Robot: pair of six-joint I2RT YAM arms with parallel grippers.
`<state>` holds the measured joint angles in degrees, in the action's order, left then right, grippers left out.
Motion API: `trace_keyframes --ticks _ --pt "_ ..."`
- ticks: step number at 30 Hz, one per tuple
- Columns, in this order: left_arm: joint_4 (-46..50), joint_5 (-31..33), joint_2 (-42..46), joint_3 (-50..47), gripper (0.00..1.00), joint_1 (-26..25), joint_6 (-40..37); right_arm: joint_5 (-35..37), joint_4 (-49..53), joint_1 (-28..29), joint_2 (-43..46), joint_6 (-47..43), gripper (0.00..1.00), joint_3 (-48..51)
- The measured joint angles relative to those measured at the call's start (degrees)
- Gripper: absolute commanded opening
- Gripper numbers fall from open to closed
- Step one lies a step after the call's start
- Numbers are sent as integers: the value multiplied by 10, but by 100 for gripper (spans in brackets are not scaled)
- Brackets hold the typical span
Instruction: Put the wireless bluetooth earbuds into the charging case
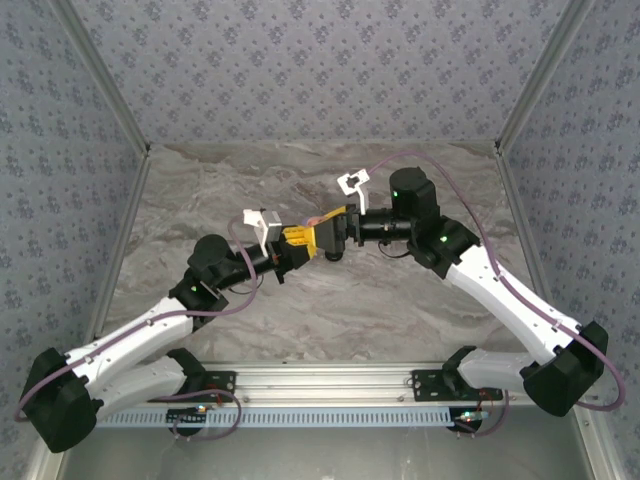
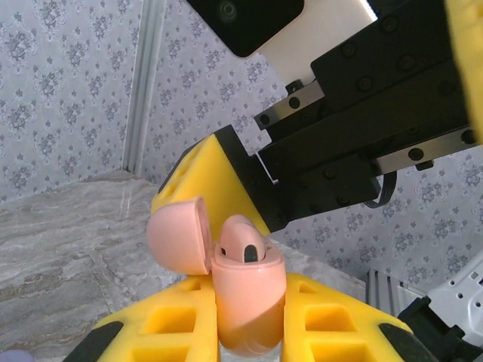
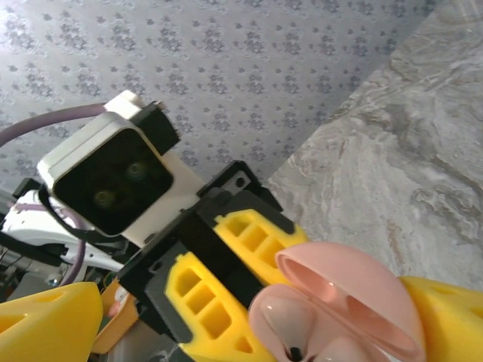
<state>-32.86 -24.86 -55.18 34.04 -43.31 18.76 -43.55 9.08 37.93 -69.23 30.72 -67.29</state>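
The charging case (image 2: 247,305) is a smooth, glossy pale-pink shell, rounded like a pebble, and sits low in the middle of the left wrist view. It is pinched between the two fingers (image 2: 162,328) of the left gripper (image 2: 245,290), which are blocky yellow moulded plastic with square recesses and are clamped tightly on its sides. Its domed lid (image 2: 179,234) is hinged open to the left, and in the right wrist view it shows a hollow, shiny inner cup. One of the wireless bluetooth earbuds (image 2: 241,245), in the same soft pink with a small dark spot on its rounded top, stands in the open mouth of the case. The right gripper (image 3: 253,324) has its jaws spread wide. In its own view its yellow fingers (image 3: 45,317) lie at the bottom left and bottom right corners, with the case low between them and the right-hand finger just beside the lid. In the top view both arms, white with matte black joints, meet at the centre above the table (image 1: 300,310), a grey surface veined like marble. The walls (image 1: 300,60) carry a pale, textured floral print.
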Motion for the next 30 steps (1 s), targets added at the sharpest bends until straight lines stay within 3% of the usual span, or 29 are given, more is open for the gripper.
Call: trace_keyframes --ticks 21,30 --pt "8 -4 5 7 0 -7 0 43 47 15 48 -38 99 -14" --pt "70 32 0 12 0 0 3 160 174 -9 45 -71 100 -72"
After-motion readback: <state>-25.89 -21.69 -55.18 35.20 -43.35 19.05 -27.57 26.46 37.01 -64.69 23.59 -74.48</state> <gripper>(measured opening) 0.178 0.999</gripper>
